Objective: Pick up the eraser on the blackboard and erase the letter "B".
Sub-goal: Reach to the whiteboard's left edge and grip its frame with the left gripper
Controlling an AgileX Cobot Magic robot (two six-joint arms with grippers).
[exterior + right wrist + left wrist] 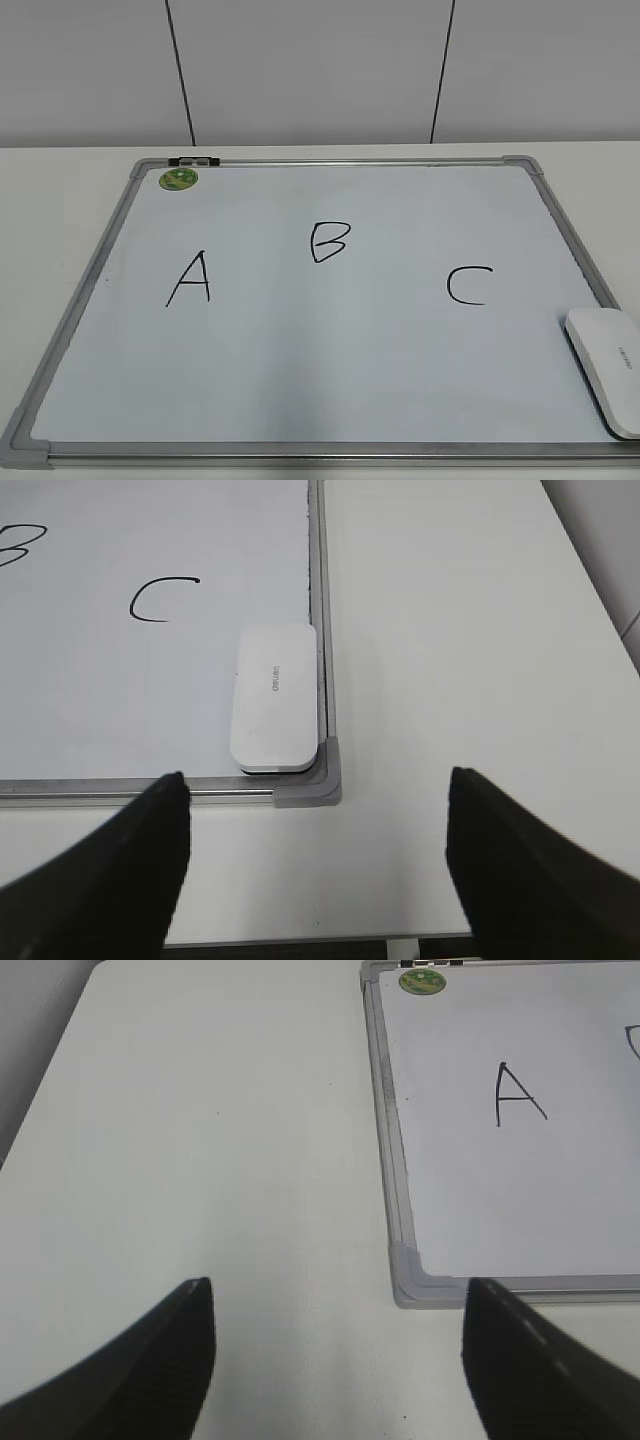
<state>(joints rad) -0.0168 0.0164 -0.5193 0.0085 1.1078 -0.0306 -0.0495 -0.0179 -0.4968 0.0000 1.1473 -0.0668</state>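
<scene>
The blackboard (300, 350) is a white board with a silver-grey frame, lying flat on the table. The black letter "B" (329, 241) is at its middle, between "A" (190, 279) and "C" (468, 285). The white eraser (608, 366) lies in the board's near right corner; it also shows in the right wrist view (273, 697). My right gripper (317, 855) is open and empty over the table, just short of that corner. My left gripper (338, 1345) is open and empty beside the board's near left corner (412, 1280). Neither gripper shows in the exterior view.
A small round green magnet (178, 179) sits at the board's far left corner, also seen in the left wrist view (422, 981). White table (200, 1140) surrounds the board. The table's front edge (300, 942) is near under my right gripper. A white wall stands behind.
</scene>
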